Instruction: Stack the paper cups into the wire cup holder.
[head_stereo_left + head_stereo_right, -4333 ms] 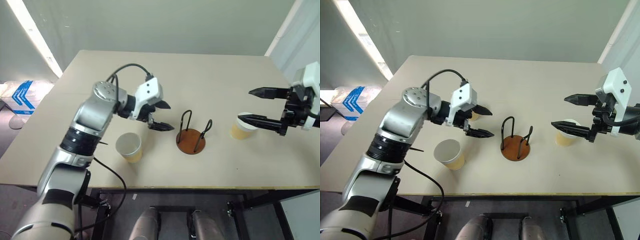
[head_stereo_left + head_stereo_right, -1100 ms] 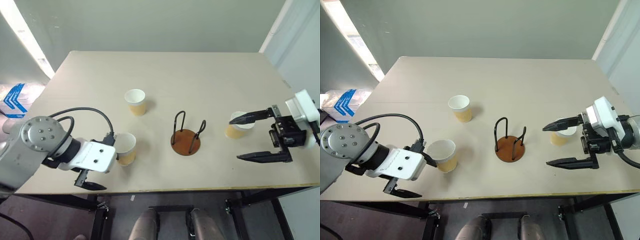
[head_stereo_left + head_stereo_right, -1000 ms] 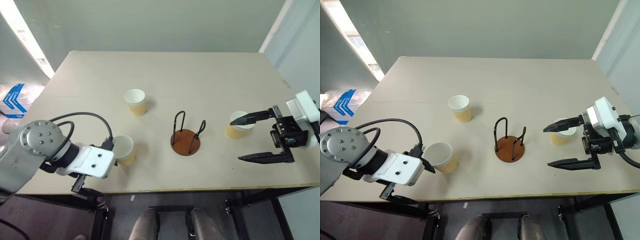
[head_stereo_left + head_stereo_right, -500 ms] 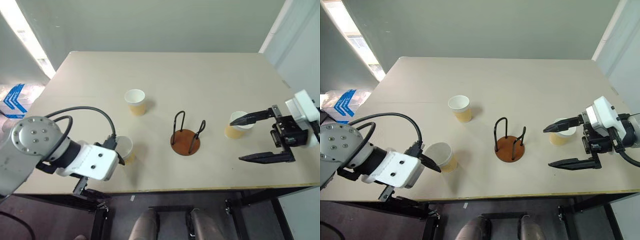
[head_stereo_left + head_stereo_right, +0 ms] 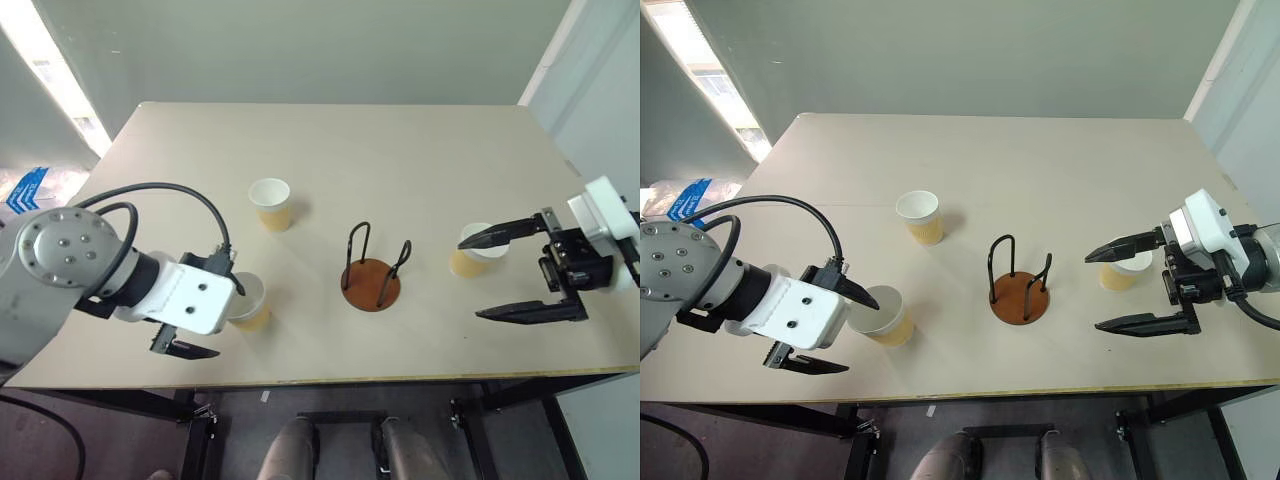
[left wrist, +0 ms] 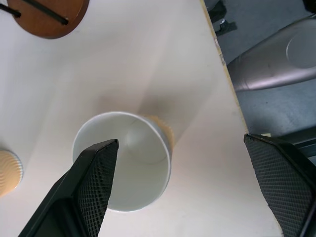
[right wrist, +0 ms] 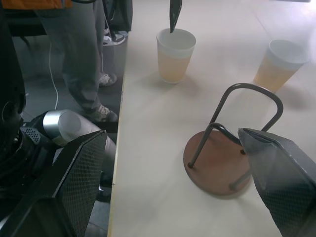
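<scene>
Three paper cups stand upright on the table: one at the back left (image 5: 270, 203), one near the front left (image 5: 250, 300), one on the right (image 5: 468, 257). The wire cup holder (image 5: 372, 280) stands between them with nothing in it. My left gripper (image 5: 213, 320) is open at the front-left cup (image 6: 123, 163). One of its fingers (image 6: 94, 182) hangs over the cup's mouth and the other reaches past the table's front edge. My right gripper (image 5: 470, 280) is open, its upper finger over the right cup's rim, its lower finger nearer the front edge.
The tan table (image 5: 400, 160) ends close in front of both grippers. A blue-and-white bag (image 5: 20, 190) lies on the floor to the left. A person's legs (image 7: 84, 64) stand beyond the table's left side in the right wrist view.
My left gripper has moved slightly toward the back of the table, and one finger now hangs over the front-left cup. The cups, the holder and my right gripper have not moved.
</scene>
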Robot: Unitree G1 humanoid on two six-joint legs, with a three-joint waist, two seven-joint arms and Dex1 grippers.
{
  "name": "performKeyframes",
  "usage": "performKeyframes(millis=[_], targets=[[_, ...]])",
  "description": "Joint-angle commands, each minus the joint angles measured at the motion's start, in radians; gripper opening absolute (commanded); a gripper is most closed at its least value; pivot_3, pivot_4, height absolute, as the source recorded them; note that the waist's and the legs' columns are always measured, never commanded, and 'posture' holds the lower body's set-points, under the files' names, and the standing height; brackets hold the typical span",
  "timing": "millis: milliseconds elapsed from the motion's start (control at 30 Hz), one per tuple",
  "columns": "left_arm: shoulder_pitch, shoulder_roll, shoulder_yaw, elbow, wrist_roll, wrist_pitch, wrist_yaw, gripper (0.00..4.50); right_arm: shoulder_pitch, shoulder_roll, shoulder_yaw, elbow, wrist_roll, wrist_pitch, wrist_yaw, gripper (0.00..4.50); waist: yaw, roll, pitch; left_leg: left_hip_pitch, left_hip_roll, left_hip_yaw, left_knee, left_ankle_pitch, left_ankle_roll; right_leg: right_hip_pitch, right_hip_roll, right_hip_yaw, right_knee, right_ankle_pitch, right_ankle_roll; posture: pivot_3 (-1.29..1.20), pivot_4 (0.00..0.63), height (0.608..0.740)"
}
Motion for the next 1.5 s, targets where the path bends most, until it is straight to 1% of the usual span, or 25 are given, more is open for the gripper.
performKeyframes(millis=[33, 200, 367, 533, 733, 1000, 1100, 1300, 1367, 1433, 1467, 1500], targets=[[0.022, 0.010, 0.020, 0.015, 0.030, -0.030, 0.010, 4.46, -0.027, 0.001, -0.001, -0.010, -0.001, -0.005, -0.008, 4.50, 0.000, 0.000, 0.000, 0.000, 0.000, 0.000, 0.000, 0.000, 0.000, 0.000, 0.000, 0.000, 0.000, 0.000, 0.000, 0.00, 0.150, 0.740], [0.070, 0.008, 0.025, 0.044, 0.059, -0.054, 0.023, 4.46, -0.044, 0.014, 0.014, -0.009, -0.004, -0.003, -0.016, 4.50, -0.001, 0.000, 0.000, 0.000, 0.000, 0.000, 0.000, 0.000, 0.000, 0.000, 0.000, 0.000, 0.000, 0.000, 0.000, 0.00, 0.150, 0.740], [0.082, -0.007, 0.003, 0.103, 0.109, -0.102, 0.042, 4.46, -0.049, 0.024, 0.025, -0.012, -0.009, -0.005, -0.025, 4.50, 0.000, 0.000, 0.000, 0.000, 0.000, 0.000, 0.000, 0.000, 0.000, 0.000, 0.000, 0.000, 0.000, 0.000, 0.000, 0.00, 0.150, 0.740], [0.037, -0.070, -0.073, 0.151, 0.182, -0.149, 0.058, 4.46, -0.055, 0.040, 0.035, -0.015, -0.016, -0.008, -0.034, 4.50, 0.000, 0.000, 0.000, 0.000, 0.000, 0.000, 0.000, 0.000, 0.000, 0.000, 0.000, 0.000, 0.001, 0.000, 0.000, 0.00, 0.150, 0.740], [-0.031, -0.146, -0.148, 0.200, 0.236, -0.179, 0.042, 4.46, -0.059, 0.052, 0.041, -0.019, -0.023, -0.011, -0.045, 4.50, 0.000, 0.000, 0.000, 0.000, 0.000, 0.000, 0.000, 0.000, 0.000, 0.000, 0.000, 0.000, 0.001, 0.000, 0.000, 0.00, 0.150, 0.740], [-0.075, -0.195, -0.195, 0.259, 0.283, -0.250, 0.023, 4.46, -0.028, 0.048, 0.029, -0.034, -0.026, -0.010, -0.048, 4.50, 0.000, 0.000, 0.000, 0.000, 0.000, -0.001, 0.000, 0.000, 0.000, 0.000, 0.000, -0.001, 0.001, 0.000, 0.000, 0.00, 0.150, 0.740], [-0.089, -0.220, -0.196, 0.279, 0.270, -0.272, 0.011, 3.90, -0.022, 0.050, 0.021, -0.036, -0.022, -0.011, -0.054, 4.50, 0.000, 0.000, 0.000, 0.000, 0.000, 0.000, 0.000, 0.000, 0.001, 0.000, 0.000, -0.001, 0.001, 0.000, 0.000, 0.00, 0.150, 0.740], [-0.147, -0.259, -0.184, 0.302, 0.212, -0.232, -0.050, 1.72, -0.039, 0.060, 0.035, -0.023, -0.027, -0.015, -0.060, 4.50, 0.000, 0.000, 0.000, 0.000, 0.000, -0.001, 0.000, 0.001, 0.001, 0.000, 0.000, -0.001, 0.001, 0.000, 0.000, 0.00, 0.150, 0.740], [-0.177, -0.274, -0.181, 0.312, 0.201, -0.218, -0.055, 0.98, -0.050, 0.040, 0.059, -0.019, -0.042, -0.006, -0.042, 4.50, 0.000, 0.000, 0.000, 0.000, 0.000, -0.001, 0.000, 0.001, 0.001, 0.000, 0.000, -0.001, 0.001, 0.000, 0.000, 0.00, 0.150, 0.740], [-0.195, -0.282, -0.172, 0.322, 0.184, -0.208, -0.062, 0.27, -0.067, 0.045, 0.073, -0.012, -0.042, 0.000, -0.040, 4.50, 0.000, 0.000, 0.000, 0.000, 0.000, -0.001, 0.000, 0.001, 0.001, 0.001, 0.000, -0.001, 0.001, 0.000, 0.000, 0.00, 0.150, 0.740], [-0.202, -0.284, -0.167, 0.326, 0.176, -0.206, -0.066, 0.03, -0.078, 0.053, 0.079, -0.010, -0.038, 0.005, -0.044, 4.50, -0.001, 0.000, 0.000, 0.001, 0.000, -0.001, 0.000, 0.001, 0.001, 0.001, 0.000, -0.001, 0.001, 0.000, 0.000, 0.00, 0.150, 0.740], [-0.208, -0.286, -0.165, 0.331, 0.169, -0.203, -0.070, 0.03, -0.087, 0.061, 0.086, -0.007, -0.038, 0.003, -0.045, 4.50, -0.001, 0.000, 0.000, 0.000, 0.000, 0.000, 0.000, 0.001, 0.001, 0.001, 0.000, -0.001, 0.001, 0.000, 0.000, 0.00, 0.150, 0.740]])
